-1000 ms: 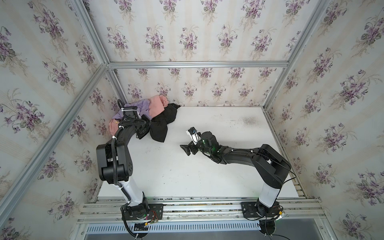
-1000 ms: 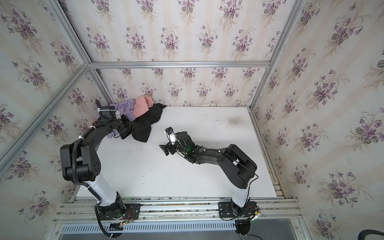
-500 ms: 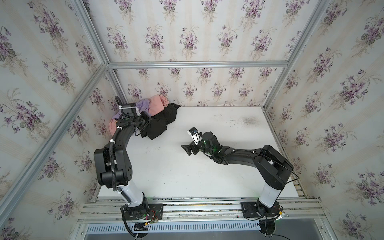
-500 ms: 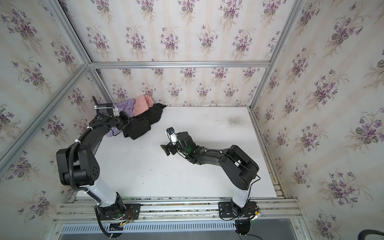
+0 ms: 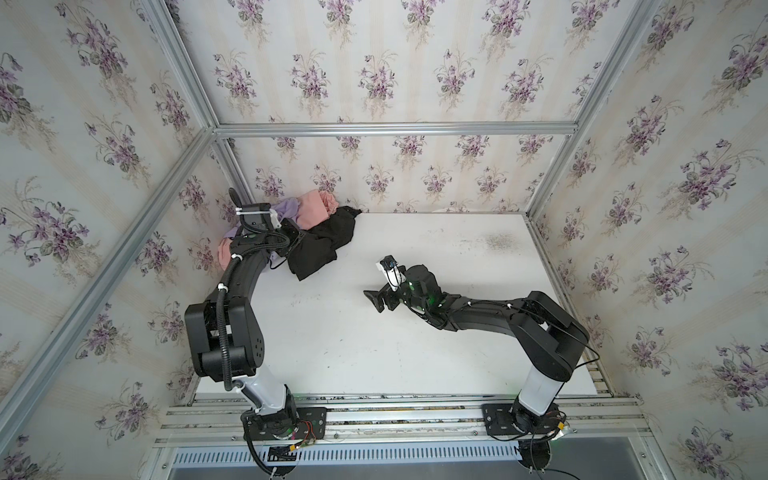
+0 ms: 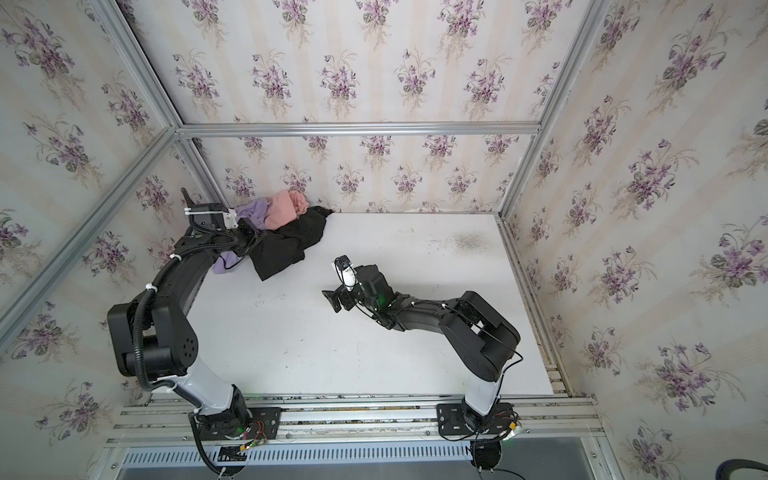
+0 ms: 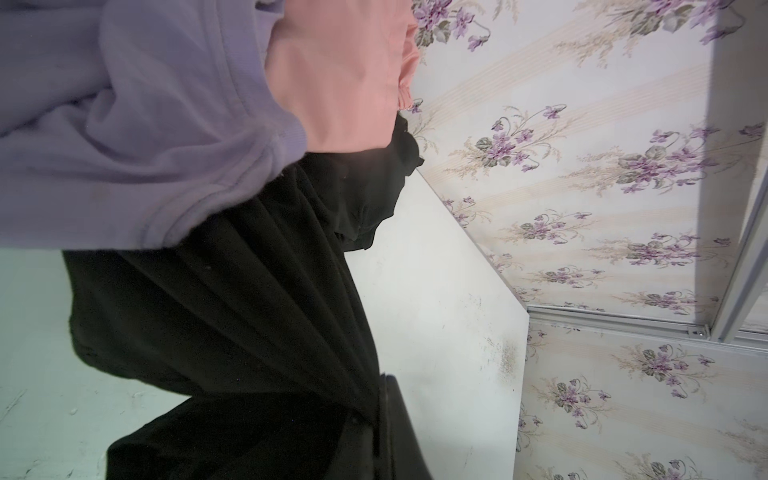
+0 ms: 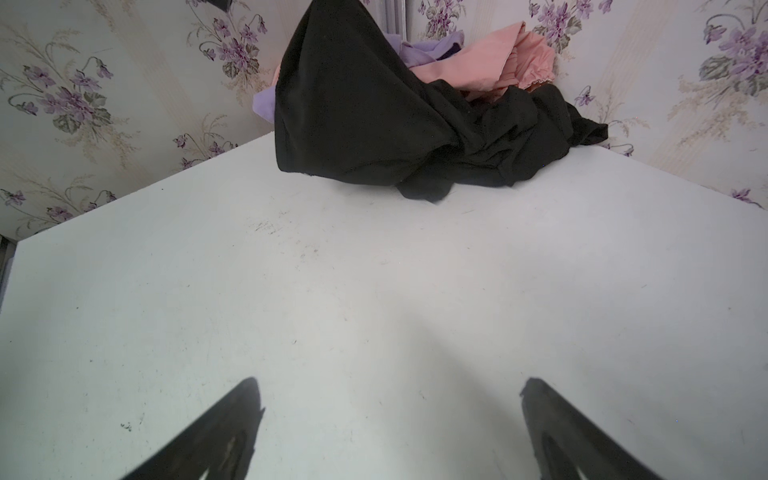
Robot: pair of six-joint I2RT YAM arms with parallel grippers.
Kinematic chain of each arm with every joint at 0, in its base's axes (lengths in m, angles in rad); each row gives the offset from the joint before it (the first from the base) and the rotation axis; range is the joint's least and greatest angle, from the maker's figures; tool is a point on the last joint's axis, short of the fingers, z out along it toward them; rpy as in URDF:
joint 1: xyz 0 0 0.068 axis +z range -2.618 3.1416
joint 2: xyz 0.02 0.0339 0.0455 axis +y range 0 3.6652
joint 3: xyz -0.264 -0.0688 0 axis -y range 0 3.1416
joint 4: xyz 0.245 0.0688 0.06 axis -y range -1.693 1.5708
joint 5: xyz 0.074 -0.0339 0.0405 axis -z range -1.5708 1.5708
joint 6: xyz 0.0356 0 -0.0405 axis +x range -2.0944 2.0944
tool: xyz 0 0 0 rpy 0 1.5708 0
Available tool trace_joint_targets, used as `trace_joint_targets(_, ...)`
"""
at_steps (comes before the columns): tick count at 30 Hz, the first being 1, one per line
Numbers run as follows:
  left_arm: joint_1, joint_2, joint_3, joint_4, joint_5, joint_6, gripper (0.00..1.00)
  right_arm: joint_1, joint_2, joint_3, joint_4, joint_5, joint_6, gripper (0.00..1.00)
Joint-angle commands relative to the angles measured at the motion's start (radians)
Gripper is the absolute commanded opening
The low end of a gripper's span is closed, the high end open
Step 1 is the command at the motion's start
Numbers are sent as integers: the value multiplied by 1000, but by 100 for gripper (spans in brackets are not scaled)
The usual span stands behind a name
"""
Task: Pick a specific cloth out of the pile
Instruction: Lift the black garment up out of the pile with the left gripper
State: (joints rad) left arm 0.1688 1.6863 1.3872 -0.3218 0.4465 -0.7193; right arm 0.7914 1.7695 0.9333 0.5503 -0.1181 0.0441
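At the far left corner of the desk [image 5: 415, 340], the left tool [image 5: 293, 233] is clamped tight on the black cloth [image 5: 322, 245], which drapes from it against the lilac and pink pile [image 5: 309, 208], while the right tool [image 5: 377, 300], spread wide and empty, hangs over mid-desk, well apart from the cloth.

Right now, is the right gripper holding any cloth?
No, the right gripper stands wide open over the table, and the black cloth lies apart from it.
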Motion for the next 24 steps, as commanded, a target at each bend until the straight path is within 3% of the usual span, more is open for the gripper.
trace_joint_targets(1,-3,-22,19,29,47,-15,0,2,-11,-3,31,7,-8,100)
trace_joint_targets(24,-51,-83,72,29,90,-38,0,4,-28,-9,31,13,-7,100)
